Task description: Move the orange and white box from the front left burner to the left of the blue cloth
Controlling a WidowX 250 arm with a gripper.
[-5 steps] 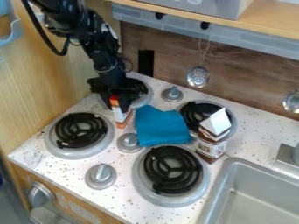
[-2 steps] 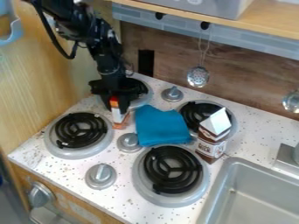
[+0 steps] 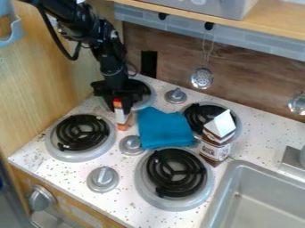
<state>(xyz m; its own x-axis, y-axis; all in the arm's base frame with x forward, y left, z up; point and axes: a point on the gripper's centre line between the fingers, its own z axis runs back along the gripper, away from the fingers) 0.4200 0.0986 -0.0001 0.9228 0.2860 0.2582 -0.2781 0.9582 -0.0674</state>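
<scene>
"One grey oven-style knob [image 3: 40,198] marks the lower left, on the wooden front panel [image 3: 80,209]. What comes next?"

"The front left burner [image 3: 83,132], a black coil in a grey pan, is set in the speckled white tabletop [image 3: 74,173]. A stove knob [image 3: 103,179] lies to its lower right."

"And the tool [image 3: 120,106]?"

"It points downward in front of the rear left burner [image 3: 153,95]. It is pinching the upper part of a slim orange-and-white box [image 3: 123,116]. Whether the lower end of the box touches the tabletop cannot be told."

"Which parts neighbour the box?"

"A second stove knob [image 3: 131,144] is below it, and a folded blue cloth [image 3: 164,128] lies just beside it on the right. A third [image 3: 175,95] stands behind the cloth."

"And farther right?"

"The front right burner [image 3: 177,171] occupies the foreground, with the rear right burner [image 3: 196,116] behind it. A metal strainer spoon [image 3: 202,78] hangs against the wooden backing. An upright brown-and-white carton [image 3: 215,146] stands near both right burners; the grey sink [image 3: 259,200] is at the lower right."
</scene>
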